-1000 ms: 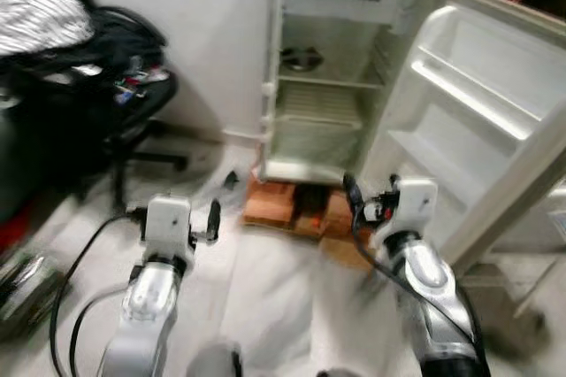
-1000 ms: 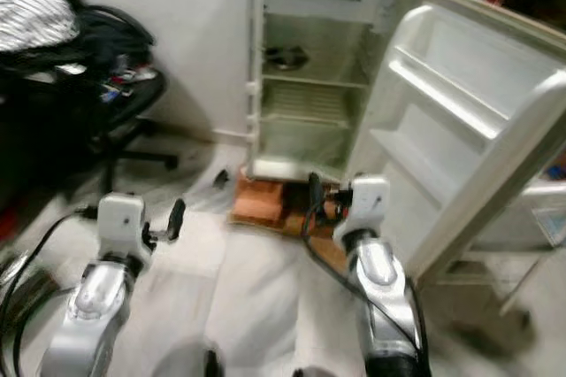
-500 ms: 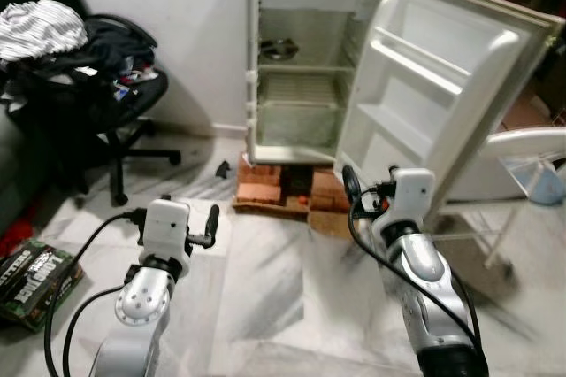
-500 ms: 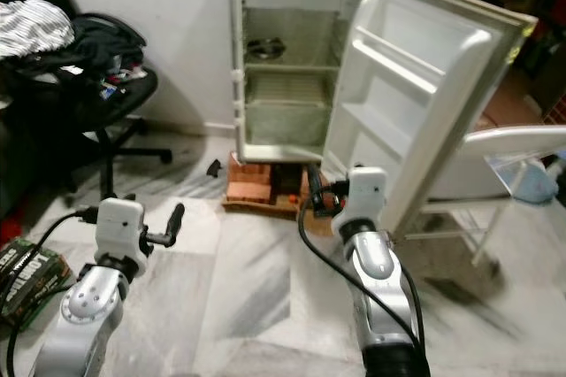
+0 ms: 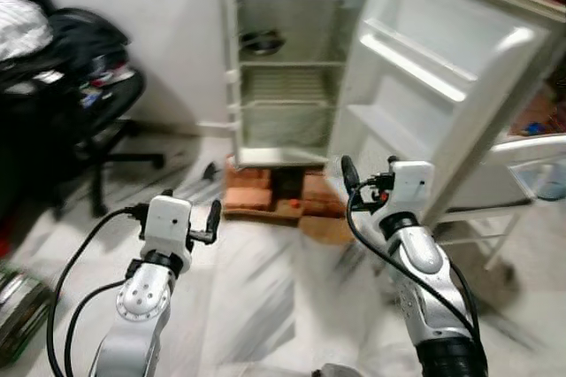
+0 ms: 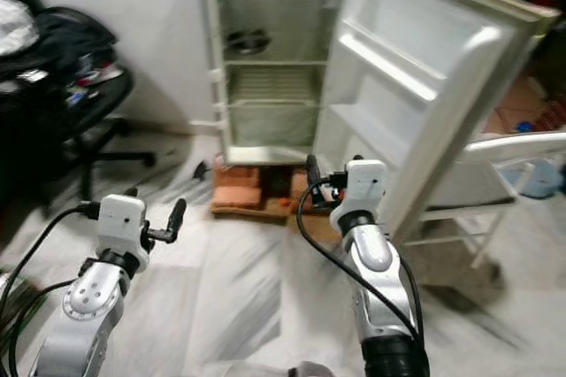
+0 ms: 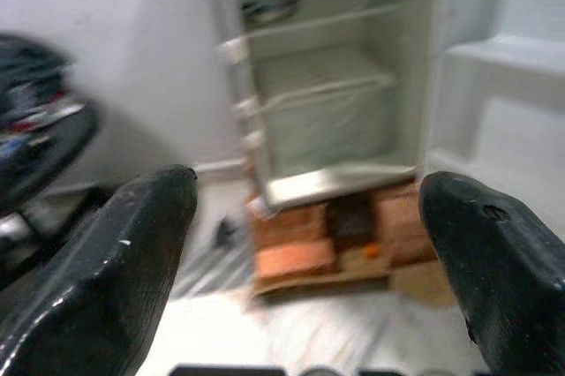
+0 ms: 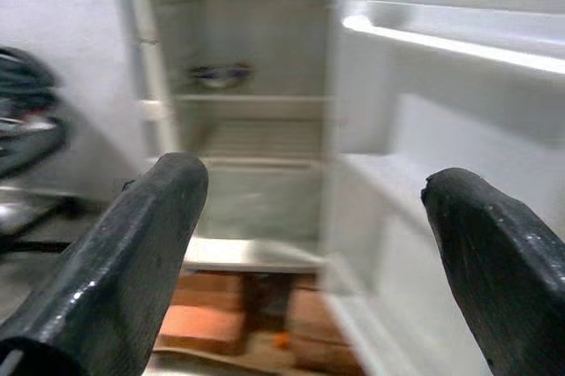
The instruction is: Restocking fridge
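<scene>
A small white fridge (image 5: 281, 67) stands ahead against the wall on a stack of bricks (image 5: 252, 196), its door (image 5: 442, 85) swung wide open to the right. A metal bowl (image 5: 260, 42) sits on the top shelf; the lower shelves and door racks look bare. My left gripper (image 5: 199, 218) and right gripper (image 5: 367, 173) are both held up before me, short of the fridge. Each is open with nothing between its black fingers (image 7: 124, 279) (image 8: 494, 261), which frame the fridge interior in the wrist views.
A black office chair (image 5: 84, 107) piled with clothes stands at the left. A white wire-legged rack (image 5: 522, 160) sits behind the open door at the right. A dark box (image 5: 13, 306) lies on the marble floor at the far left. A small orange thing (image 5: 294, 203) lies between the bricks.
The camera has shifted and come closer, so the fridge looks larger and further left. Both arms keep the same raised pose with fingers open.
</scene>
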Robot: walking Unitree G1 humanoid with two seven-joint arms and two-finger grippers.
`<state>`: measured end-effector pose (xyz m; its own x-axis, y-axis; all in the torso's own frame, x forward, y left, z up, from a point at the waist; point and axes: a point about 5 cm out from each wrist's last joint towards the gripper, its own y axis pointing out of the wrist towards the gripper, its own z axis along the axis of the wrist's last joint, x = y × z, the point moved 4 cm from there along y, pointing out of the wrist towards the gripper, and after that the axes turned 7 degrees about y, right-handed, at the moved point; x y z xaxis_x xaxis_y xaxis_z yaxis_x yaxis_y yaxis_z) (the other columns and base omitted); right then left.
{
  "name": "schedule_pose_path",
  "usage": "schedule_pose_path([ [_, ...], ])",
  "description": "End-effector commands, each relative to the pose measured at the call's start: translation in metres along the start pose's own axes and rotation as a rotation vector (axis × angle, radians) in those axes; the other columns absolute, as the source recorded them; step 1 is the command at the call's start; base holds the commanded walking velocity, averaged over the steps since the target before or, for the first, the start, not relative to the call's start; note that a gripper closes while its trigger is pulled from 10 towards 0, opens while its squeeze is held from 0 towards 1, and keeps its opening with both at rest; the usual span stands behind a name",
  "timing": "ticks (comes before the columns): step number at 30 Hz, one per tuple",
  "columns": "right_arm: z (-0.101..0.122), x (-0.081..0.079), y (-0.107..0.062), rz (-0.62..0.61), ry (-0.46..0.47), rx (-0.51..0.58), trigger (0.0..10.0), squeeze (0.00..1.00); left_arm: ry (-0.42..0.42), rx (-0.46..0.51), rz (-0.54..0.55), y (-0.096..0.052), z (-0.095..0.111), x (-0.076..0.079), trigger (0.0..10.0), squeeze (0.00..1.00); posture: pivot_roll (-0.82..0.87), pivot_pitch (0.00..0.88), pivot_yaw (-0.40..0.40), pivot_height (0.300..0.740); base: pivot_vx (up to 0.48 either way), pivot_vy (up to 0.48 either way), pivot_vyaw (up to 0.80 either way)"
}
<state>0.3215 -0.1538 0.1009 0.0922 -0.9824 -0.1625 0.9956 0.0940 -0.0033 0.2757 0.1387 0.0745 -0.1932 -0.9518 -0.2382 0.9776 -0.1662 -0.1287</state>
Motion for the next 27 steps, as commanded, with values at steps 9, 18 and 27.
schedule_pose_path([
  [9,0.006,0.000,0.006,0.005,-0.010,0.018,10.0,0.00,0.024,-0.001,-0.037,-0.002,0.000,0.011,10.0,0.00,0.09,0.000,-0.027,0.740,0.287,-0.352,0.00],
  [18,0.005,-0.002,0.007,0.017,-0.012,0.017,10.0,0.00,0.024,-0.009,-0.063,-0.003,-0.003,0.017,10.0,0.00,0.09,0.000,-0.028,0.740,0.000,-0.450,0.00],
  [27,-0.024,-0.034,-0.006,0.289,0.038,-0.154,10.0,0.00,0.015,0.011,-0.143,-0.008,-0.001,0.032,10.0,0.00,0.09,0.000,-0.029,0.740,0.000,-0.416,0.00],
])
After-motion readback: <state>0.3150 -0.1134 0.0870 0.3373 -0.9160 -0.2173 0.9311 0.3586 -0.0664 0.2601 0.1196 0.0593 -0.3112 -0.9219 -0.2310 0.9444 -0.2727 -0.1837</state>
